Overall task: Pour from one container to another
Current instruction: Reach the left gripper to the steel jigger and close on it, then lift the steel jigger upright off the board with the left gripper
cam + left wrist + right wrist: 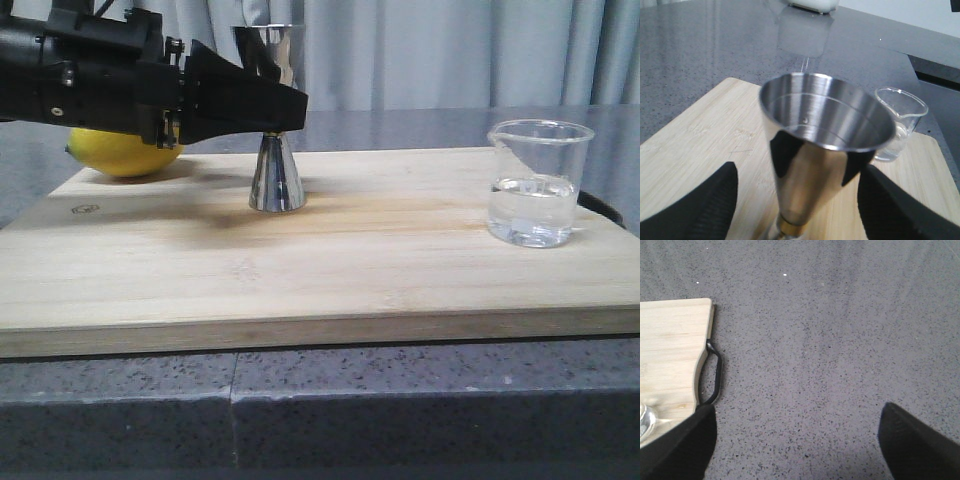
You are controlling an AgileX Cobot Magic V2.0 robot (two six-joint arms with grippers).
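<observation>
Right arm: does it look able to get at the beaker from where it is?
Probably yes. The right gripper is open over bare counter beside the board's handle, and the beaker stands alone near that edge, nothing between.

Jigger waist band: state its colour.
Gold, on the jigger, best in the left wrist view.

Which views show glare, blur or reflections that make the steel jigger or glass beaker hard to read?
Front view: the shiny steel hourglass jigger has bright streaky highlights on its lower cone, and the left gripper hides its waist. Left wrist view: the jigger's near wall mirrors the dark jaws, and the clear glass beaker behind it looks soft. Right wrist view: even light, no glare.
</observation>
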